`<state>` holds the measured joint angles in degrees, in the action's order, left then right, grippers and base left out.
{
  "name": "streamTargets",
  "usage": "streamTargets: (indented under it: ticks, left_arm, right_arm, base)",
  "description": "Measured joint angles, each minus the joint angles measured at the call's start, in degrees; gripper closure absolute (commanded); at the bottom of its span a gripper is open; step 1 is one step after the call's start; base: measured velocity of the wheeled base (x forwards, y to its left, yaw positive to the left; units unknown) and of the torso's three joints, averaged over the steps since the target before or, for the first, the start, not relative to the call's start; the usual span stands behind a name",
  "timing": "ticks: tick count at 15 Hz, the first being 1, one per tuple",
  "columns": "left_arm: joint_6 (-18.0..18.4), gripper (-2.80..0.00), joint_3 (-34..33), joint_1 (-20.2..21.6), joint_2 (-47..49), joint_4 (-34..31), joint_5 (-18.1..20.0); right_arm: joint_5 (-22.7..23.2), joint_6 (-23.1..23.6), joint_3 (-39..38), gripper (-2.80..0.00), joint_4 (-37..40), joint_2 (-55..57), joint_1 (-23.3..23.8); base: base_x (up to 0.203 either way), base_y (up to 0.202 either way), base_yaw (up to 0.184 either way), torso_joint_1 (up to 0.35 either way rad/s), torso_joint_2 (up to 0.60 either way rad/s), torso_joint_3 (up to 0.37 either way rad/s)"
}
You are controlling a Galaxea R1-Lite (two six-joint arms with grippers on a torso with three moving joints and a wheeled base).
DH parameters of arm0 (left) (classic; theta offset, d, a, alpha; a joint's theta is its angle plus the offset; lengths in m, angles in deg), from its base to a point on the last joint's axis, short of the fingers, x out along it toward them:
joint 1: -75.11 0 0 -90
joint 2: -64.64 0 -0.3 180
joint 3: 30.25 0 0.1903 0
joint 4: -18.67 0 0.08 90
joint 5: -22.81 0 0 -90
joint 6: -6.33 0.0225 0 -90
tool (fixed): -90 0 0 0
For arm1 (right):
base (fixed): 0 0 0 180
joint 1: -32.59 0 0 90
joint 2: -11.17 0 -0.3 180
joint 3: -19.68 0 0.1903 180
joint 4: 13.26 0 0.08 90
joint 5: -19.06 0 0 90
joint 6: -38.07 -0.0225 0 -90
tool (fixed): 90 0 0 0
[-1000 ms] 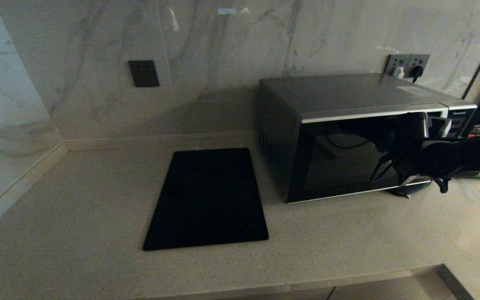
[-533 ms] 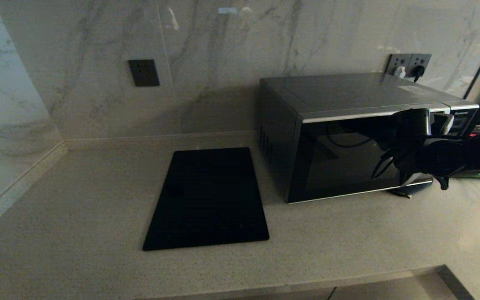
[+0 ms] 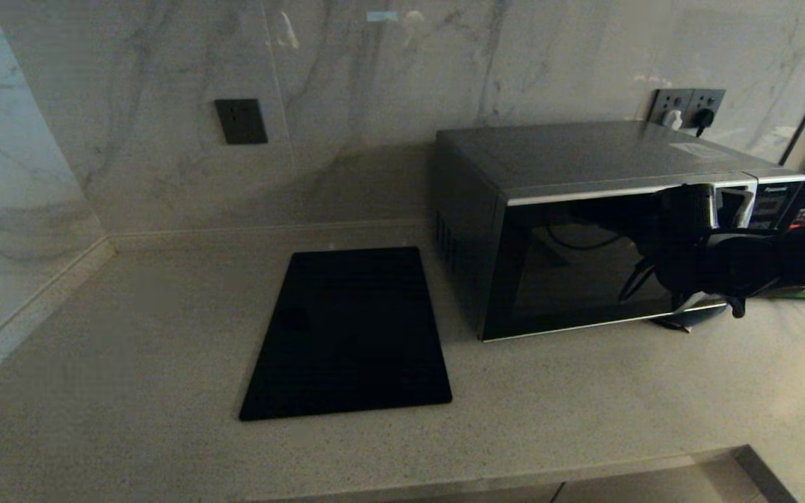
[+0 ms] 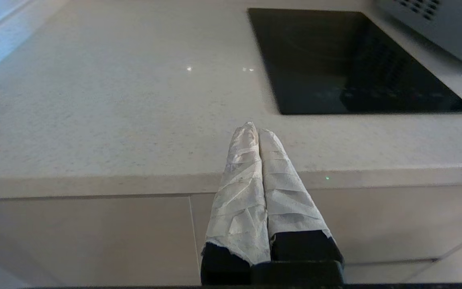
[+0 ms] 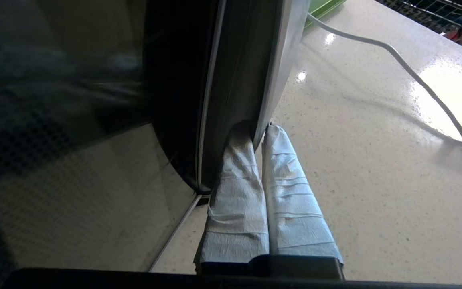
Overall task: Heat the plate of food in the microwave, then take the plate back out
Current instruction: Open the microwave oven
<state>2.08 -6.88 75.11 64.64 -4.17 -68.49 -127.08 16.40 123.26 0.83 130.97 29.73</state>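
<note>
The right gripper [image 5: 260, 130] is closed by the handle [image 5: 281, 64] of the microwave [image 3: 584, 168], its taped fingers together with no bar between them. In the head view the right arm [image 3: 787, 262] reaches in from the right, across the door's [image 3: 577, 269] right edge. Compared with a second ago, the gripper, the top of the handle and the door's right edge have stayed in place; the door looks at most barely cracked. The glass is dark and the plate cannot be seen, so its place cannot be told.

Right of the microwave a white cable [image 5: 407, 72] lies on the counter [image 3: 549, 405]. Left of it the black cooktop [image 3: 346, 335] lies flat, unchanged.

The left gripper [image 4: 258, 130] is held above the counter's front edge, its taped fingers pressed together with nothing between them.
</note>
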Motion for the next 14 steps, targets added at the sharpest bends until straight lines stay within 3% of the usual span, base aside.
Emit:
streamTargets:
  ticks: [10,14]
  left_arm:
    - [-0.02,0.00,0.00,-0.02,0.00,-0.04,0.02]
    - [-0.02,0.00,0.00,0.00,0.00,-0.04,0.01]
  right_arm:
    - [-0.41,-0.07,0.02,0.00,0.18,0.84,0.50]
    - [-2.65,0.02,-0.73,0.00,0.33,0.63,0.56]
  base:
    - [0.000,0.000,0.000,0.000,0.00,0.000]
    - [0.000,0.000,0.000,0.000,0.00,0.000]
